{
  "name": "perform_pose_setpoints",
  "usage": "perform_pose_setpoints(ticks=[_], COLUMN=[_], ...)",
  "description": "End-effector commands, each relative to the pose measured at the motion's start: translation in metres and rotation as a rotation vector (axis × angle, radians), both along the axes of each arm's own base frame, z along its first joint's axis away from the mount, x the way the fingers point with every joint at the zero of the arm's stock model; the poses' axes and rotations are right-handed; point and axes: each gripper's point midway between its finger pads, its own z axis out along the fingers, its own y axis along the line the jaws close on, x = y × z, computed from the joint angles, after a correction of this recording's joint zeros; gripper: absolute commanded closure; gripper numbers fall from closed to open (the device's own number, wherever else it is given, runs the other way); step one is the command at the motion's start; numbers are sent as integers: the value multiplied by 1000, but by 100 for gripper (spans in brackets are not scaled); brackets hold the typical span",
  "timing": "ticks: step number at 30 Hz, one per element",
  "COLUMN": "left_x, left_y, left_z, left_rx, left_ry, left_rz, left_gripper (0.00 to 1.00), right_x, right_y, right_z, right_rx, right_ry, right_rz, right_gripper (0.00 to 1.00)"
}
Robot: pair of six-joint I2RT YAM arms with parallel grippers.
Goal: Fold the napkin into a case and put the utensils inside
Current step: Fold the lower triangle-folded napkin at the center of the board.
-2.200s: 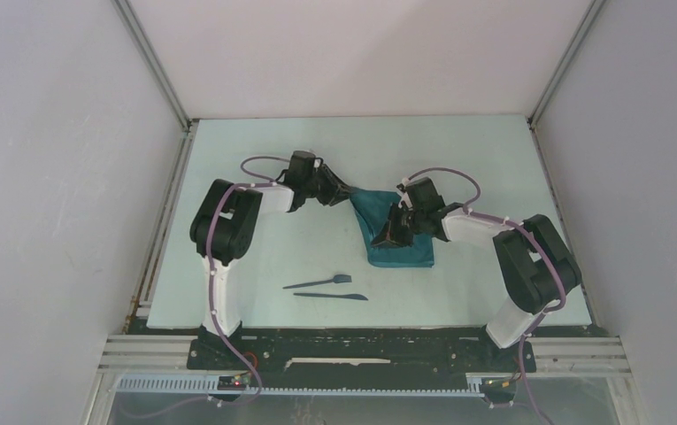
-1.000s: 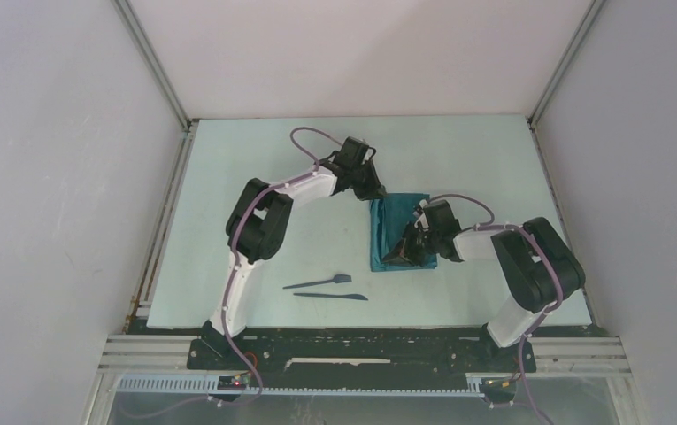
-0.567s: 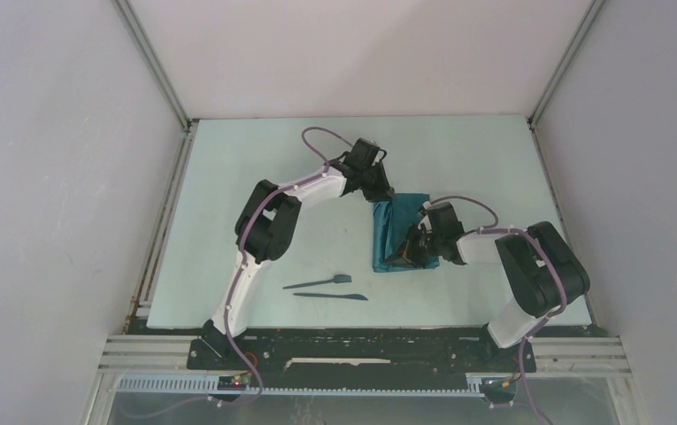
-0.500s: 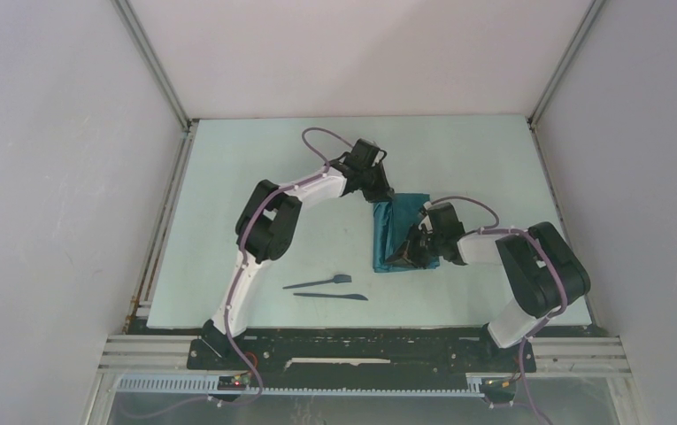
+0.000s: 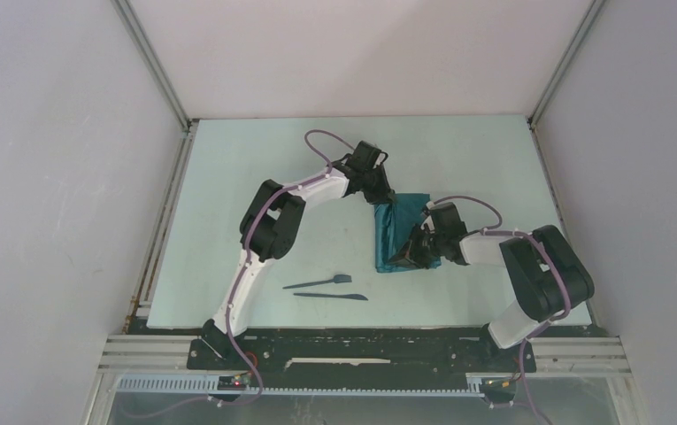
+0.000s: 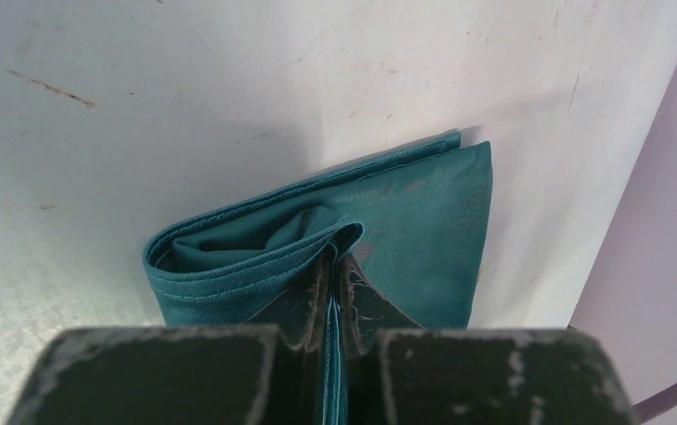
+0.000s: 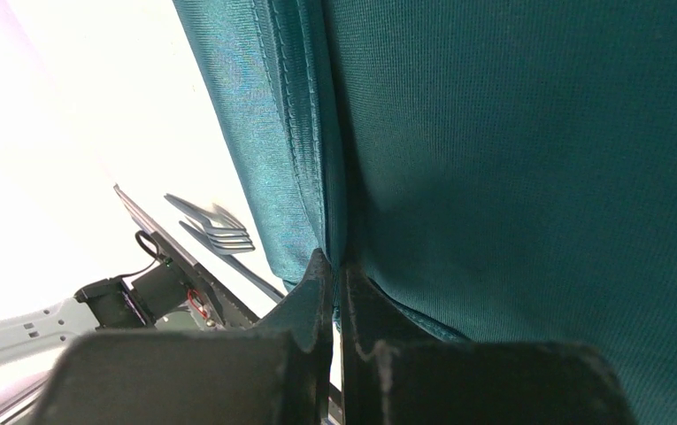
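A pale mint table (image 5: 228,177) fills the floor of a plain booth, with matt grey-lilac walls (image 5: 51,177) on the left, right and far sides and metal struts (image 5: 153,66) running up the far corners. Close up, the table's surface shows small scuffs and dark marks. A black rail (image 5: 361,350) along the near edge carries the bases of the two arms.

There is one napkin (image 5: 388,237), folded into a layered teal rectangle, lying right of centre on the table. There are two utensils, a fork (image 5: 319,282) and just near of it a knife (image 5: 331,296), side by side at the near middle and apart from the napkin.

The left gripper (image 5: 386,197) is at the napkin's far edge, its jaws pressed together on a raised fold of cloth. The right gripper (image 5: 403,257) is at the near end, its jaws pinching the stitched hem.
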Motion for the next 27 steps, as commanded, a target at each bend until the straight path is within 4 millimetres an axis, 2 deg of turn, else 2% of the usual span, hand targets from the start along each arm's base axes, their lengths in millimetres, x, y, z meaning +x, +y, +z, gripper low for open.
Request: perform_pose_setpoints(ticks=[1, 27], left_x=[14, 15], left_y=[-9, -10], left_z=[20, 9], left_rx=[-38, -35], left_ry=[-55, -38], left_rz=[7, 16], left_gripper=[92, 92], right_x=[-7, -3], right_y=[-10, -23], right_z=[-2, -1], right_rx=[-33, -56], right_ry=[-2, -16], right_rz=[0, -20], right_gripper=[100, 98])
